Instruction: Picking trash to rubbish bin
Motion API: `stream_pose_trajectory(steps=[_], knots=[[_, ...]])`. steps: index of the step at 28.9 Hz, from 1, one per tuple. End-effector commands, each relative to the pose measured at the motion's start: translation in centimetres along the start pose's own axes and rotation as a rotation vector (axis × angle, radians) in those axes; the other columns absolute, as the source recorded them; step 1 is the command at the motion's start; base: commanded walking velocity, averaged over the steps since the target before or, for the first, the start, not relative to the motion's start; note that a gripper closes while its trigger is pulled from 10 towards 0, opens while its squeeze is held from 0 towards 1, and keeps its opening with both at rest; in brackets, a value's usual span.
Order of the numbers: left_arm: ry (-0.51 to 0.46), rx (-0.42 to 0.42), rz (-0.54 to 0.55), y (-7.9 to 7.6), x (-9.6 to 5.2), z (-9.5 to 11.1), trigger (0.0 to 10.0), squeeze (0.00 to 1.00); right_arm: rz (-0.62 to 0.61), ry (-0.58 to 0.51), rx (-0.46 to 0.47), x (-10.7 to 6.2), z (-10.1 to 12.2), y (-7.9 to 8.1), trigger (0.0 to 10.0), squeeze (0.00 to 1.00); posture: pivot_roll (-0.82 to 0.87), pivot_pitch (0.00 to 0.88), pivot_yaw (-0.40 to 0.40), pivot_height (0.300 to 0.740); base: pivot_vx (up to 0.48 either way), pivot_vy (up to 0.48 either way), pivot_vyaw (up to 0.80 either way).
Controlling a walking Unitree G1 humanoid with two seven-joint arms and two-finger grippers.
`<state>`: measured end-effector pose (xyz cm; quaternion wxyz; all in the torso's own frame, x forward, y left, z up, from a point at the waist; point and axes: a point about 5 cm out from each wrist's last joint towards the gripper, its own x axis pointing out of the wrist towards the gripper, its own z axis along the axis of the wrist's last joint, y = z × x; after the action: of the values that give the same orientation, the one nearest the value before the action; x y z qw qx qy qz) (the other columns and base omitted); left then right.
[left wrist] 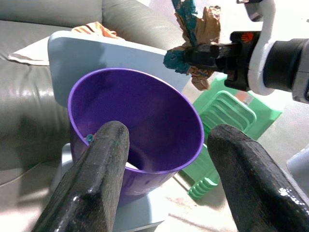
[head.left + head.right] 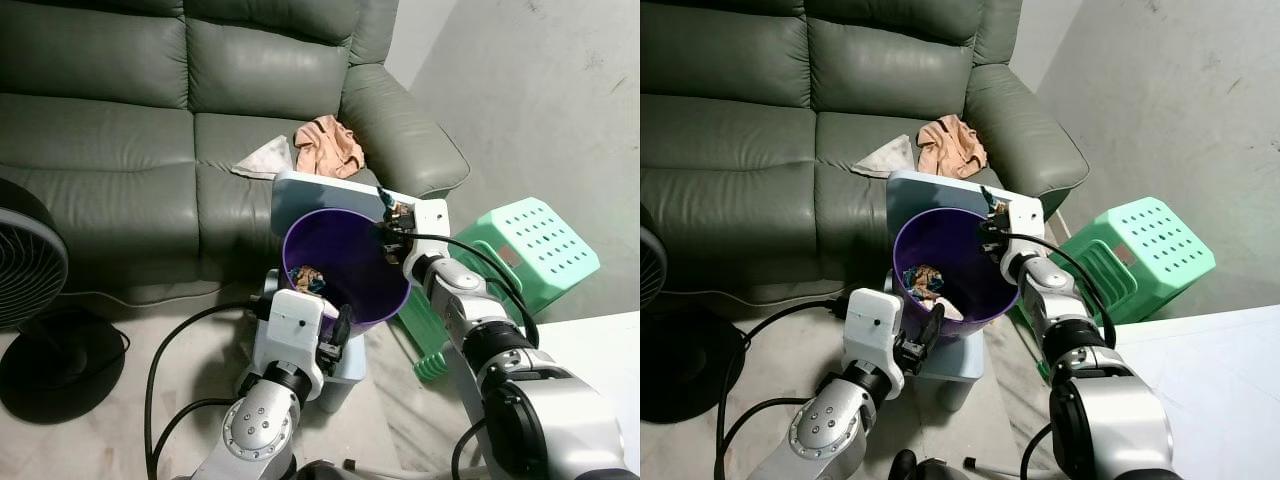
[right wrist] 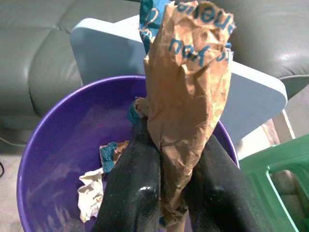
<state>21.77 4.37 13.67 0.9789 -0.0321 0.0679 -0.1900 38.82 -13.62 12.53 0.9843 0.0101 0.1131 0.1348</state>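
Right claw (image 3: pixel 161 188) clamped on crumpled paper wrapper (image 3: pixel 186 96), wrapper hanging lengthwise above far rim of purple bin (image 2: pixel 345 262). Bin mouth directly below: release drops it in. Left claw (image 1: pixel 169 174) apart, empty, near bin's front rim.

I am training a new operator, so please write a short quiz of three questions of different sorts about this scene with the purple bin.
1. True or false: the right gripper is shut on a crumpled paper wrapper.
2. Where is the wrapper? A) on the sofa B) above the purple bin C) on the floor
3. What stands to the robot's right of the bin?

Key: 1 true; 2 B; 3 a green plastic stool.
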Motion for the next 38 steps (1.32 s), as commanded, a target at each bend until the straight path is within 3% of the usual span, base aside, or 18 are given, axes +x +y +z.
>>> stream_pose_trajectory(steps=[1, 25, 33, 35, 36, 37, 38], knots=[[-0.045, -0.118, -0.083, -3.4, 0.1, 1.4, 10.0, 0.0, -0.027, 0.005, 0.017, -0.2, 0.0, -0.8, 10.0, 1.0, 0.15, 0.231, -0.285, 0.74, 0.0, 0.0, 0.0], [-0.047, -0.12, -0.081, -3.6, 0.2, 1.5, 10.0, 0.0, -0.005, -0.006, 0.02, -0.2, 0.2, -0.9, 10.0, 1.0, 0.16, 0.217, -0.29, 0.74, 0.0, 0.0, 0.0], [-0.066, -0.087, -0.064, -2.3, 0.6, 1.7, 10.0, 0.0, 0.078, -0.06, 0.041, -0.4, 0.6, -1.0, 10.0, 1.0, 0.17, 0.193, -0.283, 0.74, 0.0, 0.0, 0.0], [-0.083, -0.067, -0.043, -1.3, 1.1, 2.0, 10.0, 0.0, 0.176, -0.164, 0.036, -0.9, 1.4, -1.1, 10.0, 1.0, 0.17, 0.17, -0.276, 0.74, 0.0, 0.0, 0.0], [-0.086, -0.065, -0.04, -1.1, 1.2, 2.0, 10.0, 0.0, 0.184, -0.174, 0.039, -1.0, 1.5, -1.1, 10.0, 0.2, 0.17, 0.164, -0.273, 0.74, 0.0, 0.0, 0.0], [-0.09, -0.062, -0.037, -0.9, 1.3, 2.1, 10.0, 0.0, 0.184, -0.185, 0.04, -1.1, 1.6, -1.3, 10.0, 0.2, 0.17, 0.156, -0.27, 0.74, 0.0, 0.0, 0.0], [-0.102, -0.047, -0.028, -0.3, 1.6, 2.3, 10.0, 0.0, 0.189, -0.222, 0.055, -1.4, 1.9, -1.7, 10.0, 0.0, 0.17, 0.14, -0.264, 0.74, 0.0, 0.0, 0.0]])
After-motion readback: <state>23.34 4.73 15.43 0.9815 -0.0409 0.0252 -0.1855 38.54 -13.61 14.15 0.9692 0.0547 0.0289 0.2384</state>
